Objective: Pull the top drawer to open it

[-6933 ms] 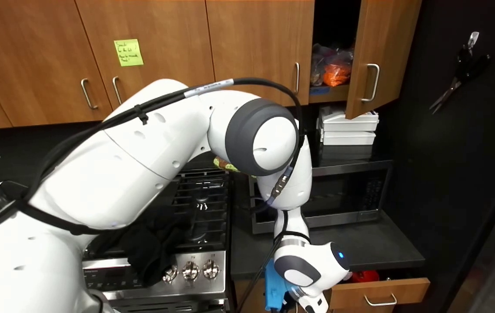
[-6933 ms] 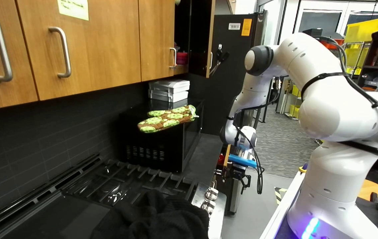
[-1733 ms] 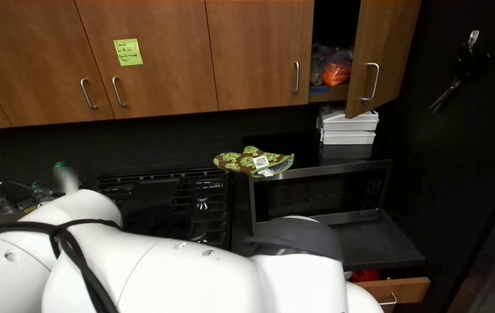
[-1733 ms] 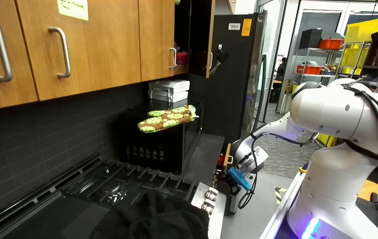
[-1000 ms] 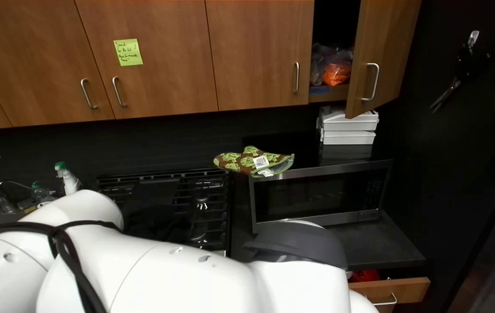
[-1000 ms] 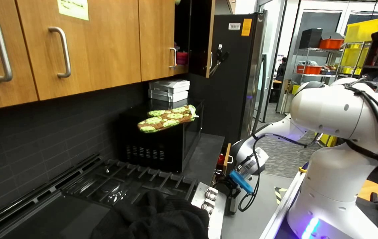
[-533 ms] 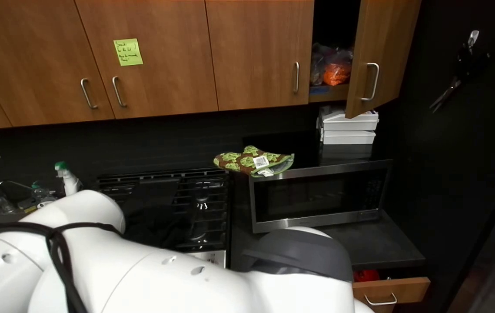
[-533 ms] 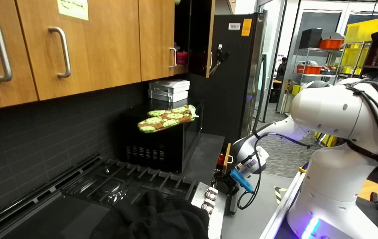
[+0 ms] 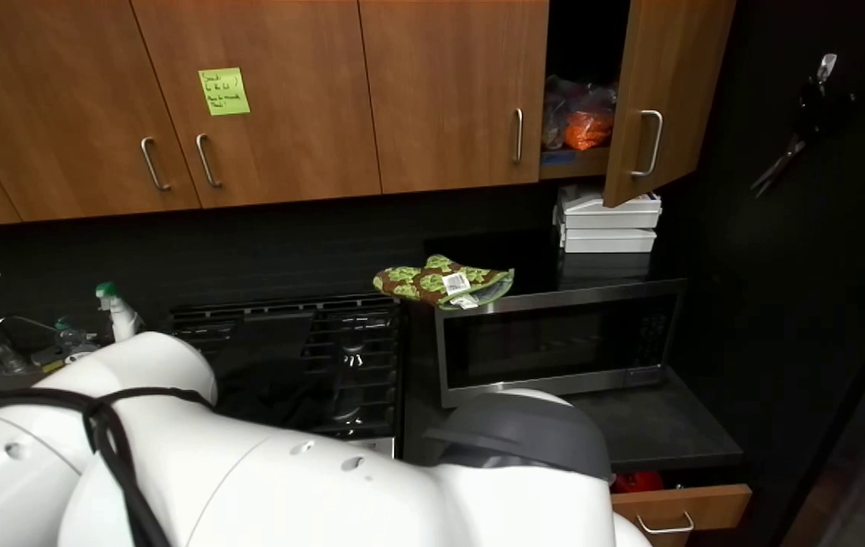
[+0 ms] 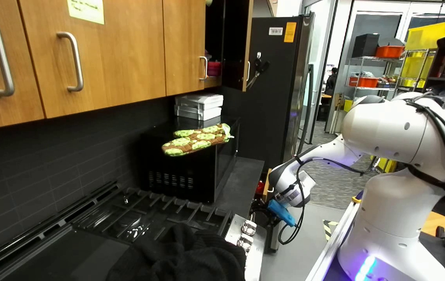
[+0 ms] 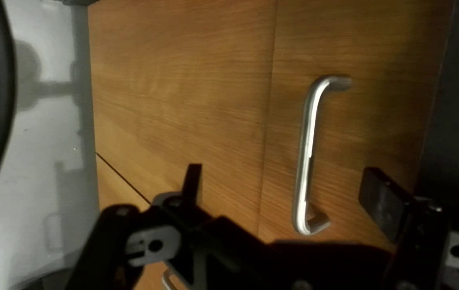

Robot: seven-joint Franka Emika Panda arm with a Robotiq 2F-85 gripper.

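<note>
Lately lowered: white Franka arm (image 9: 326, 486), brought from a high arch to a low reach, leaving a green-and-brown oven mitt (image 9: 428, 285) and a spray bottle (image 9: 122, 317) in plain sight in an exterior view. Nudged slightly inward within the last half second: wrist (image 10: 292, 191), carrying a blue housing (image 10: 281, 213). Consequence for the task, as I judge it: approach nearly complete, grasp and pull both to come.

Robotiq gripper (image 11: 285, 173): fingers (image 11: 384, 203) spread wide, gripping nothing. Steel bow handle (image 11: 304, 169): between the two fingers as the wrist view lines them up, no contact to be seen. Wooden drawer front (image 11: 354, 125), bearing that handle: ahead of the gripper, looking flush with the adjacent panel (image 11: 189, 80), hence reckoned shut.

Pulled-out drawer (image 9: 698, 503): below the dark countertop (image 9: 664, 425), red object (image 9: 639, 482) inside, own handle (image 9: 665, 530) unattended.

Hidden or doubtful: gripper, screened in an exterior view by the arm and its grey joint cap (image 9: 523, 433); fingers, black upon shadow under the blue housing. Gap from fingers to handle: depth not readable from here. Second handle (image 11: 167, 280): cut off at the wrist view's lower edge. Perhaps the shut front is the pulled-out drawer's neighbour, though from where I stand I cannot be certain.
</note>
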